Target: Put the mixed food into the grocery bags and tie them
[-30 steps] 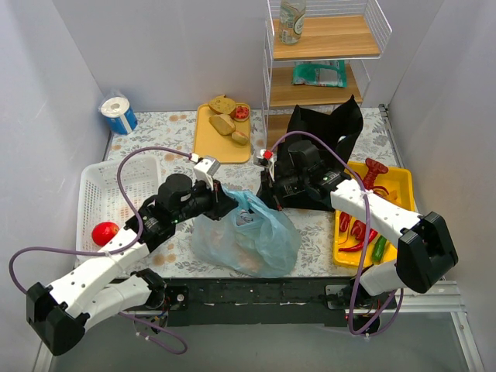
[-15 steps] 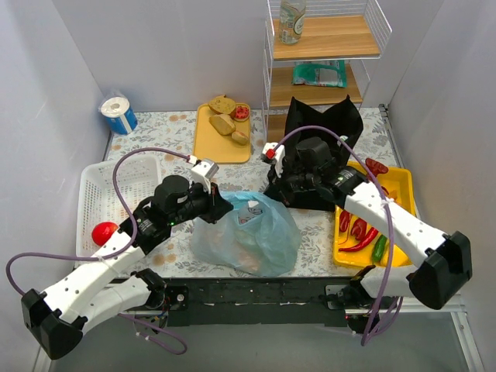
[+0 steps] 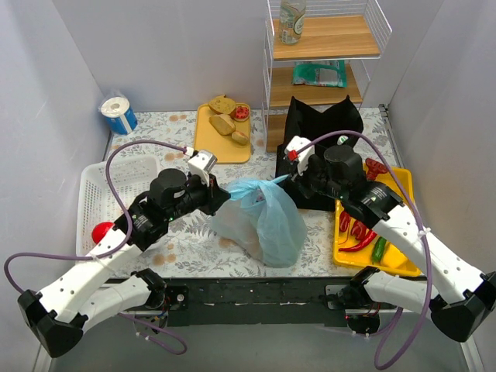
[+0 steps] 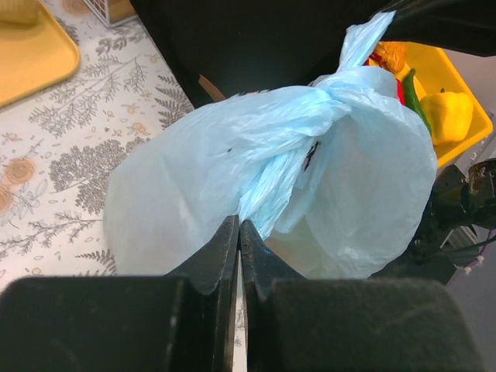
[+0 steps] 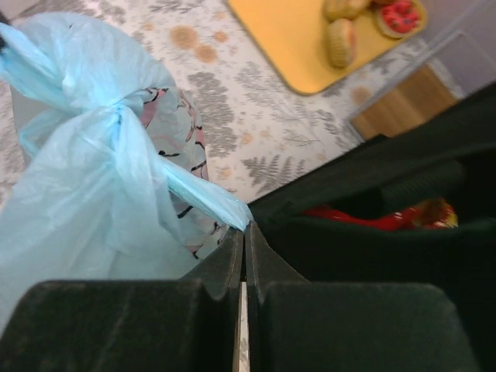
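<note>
Left jaws and right jaws both pinched shut on opposite handle tails of the light-blue bag [image 3: 260, 221], mid-worktop [image 3: 194, 246] beside the black bag [image 3: 322, 124], likely to cinch the knot [image 5: 115, 108] (one tie visible).

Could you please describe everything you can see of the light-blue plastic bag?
The blue bag is thin, translucent, crinkled plastic with dark and pink prints, bulging with contents I cannot identify. Its handles are tied in a knot on top. It is on the floral table, before the black bag. The left gripper is shut on one handle end, the right gripper on the other, both ends taut.
</note>
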Robot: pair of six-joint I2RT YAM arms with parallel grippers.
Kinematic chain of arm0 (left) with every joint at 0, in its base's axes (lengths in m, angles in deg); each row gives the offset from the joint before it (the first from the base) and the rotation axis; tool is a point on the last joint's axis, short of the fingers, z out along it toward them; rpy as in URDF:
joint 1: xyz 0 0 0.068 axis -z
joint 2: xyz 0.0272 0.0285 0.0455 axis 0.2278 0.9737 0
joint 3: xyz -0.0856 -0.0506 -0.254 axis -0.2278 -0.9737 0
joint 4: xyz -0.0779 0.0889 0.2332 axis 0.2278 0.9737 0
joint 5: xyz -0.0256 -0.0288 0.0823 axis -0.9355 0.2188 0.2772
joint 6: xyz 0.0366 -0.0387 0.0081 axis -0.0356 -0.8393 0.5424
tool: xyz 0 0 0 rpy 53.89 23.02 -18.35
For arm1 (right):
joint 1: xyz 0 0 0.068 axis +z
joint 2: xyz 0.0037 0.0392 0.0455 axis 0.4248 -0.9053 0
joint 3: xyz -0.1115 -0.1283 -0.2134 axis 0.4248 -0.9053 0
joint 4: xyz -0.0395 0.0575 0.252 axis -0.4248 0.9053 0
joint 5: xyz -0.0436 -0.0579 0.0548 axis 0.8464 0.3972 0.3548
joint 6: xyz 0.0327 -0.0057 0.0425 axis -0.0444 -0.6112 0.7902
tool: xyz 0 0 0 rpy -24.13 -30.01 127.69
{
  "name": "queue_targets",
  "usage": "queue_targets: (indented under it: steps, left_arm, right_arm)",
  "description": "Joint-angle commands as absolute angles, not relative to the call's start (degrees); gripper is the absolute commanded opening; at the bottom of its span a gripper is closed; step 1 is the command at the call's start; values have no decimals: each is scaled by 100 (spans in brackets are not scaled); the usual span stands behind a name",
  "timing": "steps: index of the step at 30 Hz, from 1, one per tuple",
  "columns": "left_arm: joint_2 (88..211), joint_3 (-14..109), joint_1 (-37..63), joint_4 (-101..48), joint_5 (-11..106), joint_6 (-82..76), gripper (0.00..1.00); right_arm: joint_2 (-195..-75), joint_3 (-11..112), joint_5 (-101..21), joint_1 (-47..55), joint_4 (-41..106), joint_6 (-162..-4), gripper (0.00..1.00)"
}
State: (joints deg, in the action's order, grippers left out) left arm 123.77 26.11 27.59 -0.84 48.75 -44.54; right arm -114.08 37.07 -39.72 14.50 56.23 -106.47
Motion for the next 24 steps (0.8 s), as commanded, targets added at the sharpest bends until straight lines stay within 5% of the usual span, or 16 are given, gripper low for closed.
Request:
queue_targets:
  steps: [1, 12, 24]
  left_arm:
    - [12500, 2918, 2700, 49, 5492, -4040, 0]
    - [12651, 2215, 1488, -637, 5308, -4171, 0]
    - [12097, 1337, 1373, -311, 4687, -4568, 0]
  right_arm:
    - [-10956, 3645, -2037, 1336, 5358, -10504, 1]
    - [-10560, 2257, -701, 1336, 4857, -9282, 1]
    - [-10481, 1834, -549, 1283, 4867, -8797, 1]
